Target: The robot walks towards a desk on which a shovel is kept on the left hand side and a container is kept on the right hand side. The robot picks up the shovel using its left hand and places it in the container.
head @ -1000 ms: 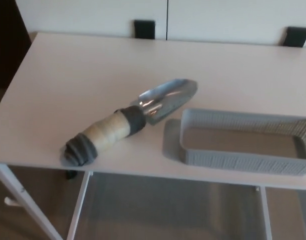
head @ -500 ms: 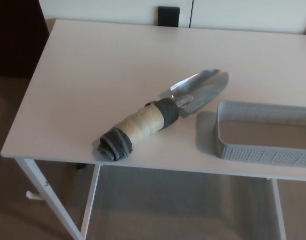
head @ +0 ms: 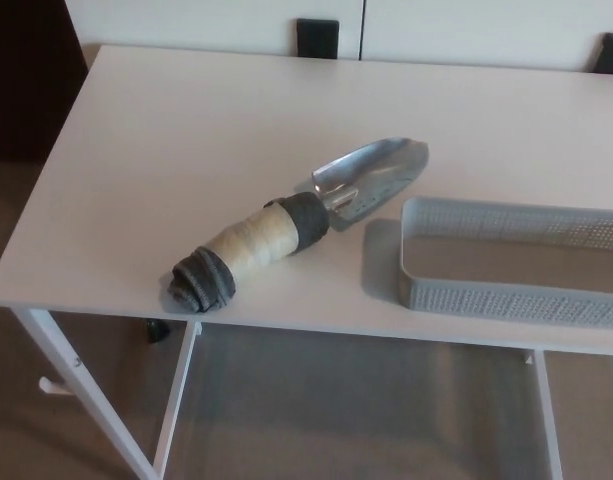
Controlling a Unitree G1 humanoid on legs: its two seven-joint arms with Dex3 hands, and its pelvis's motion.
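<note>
One shovel [head: 304, 227] and one grey mesh container [head: 516, 262] on the white desk [head: 166, 150], that's it. Shovel lies diagonally, wrapped handle toward the front-left edge, metal blade just beside the container's far-left corner. Neither robot hand is in shot, so can't tell what the fingers are doing or how far they sit from the shovel.

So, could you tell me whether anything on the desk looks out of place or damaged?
Nothing stands out: the metal-bladed shovel lies diagonally on the white desk, left of the empty grey mesh container.
</note>
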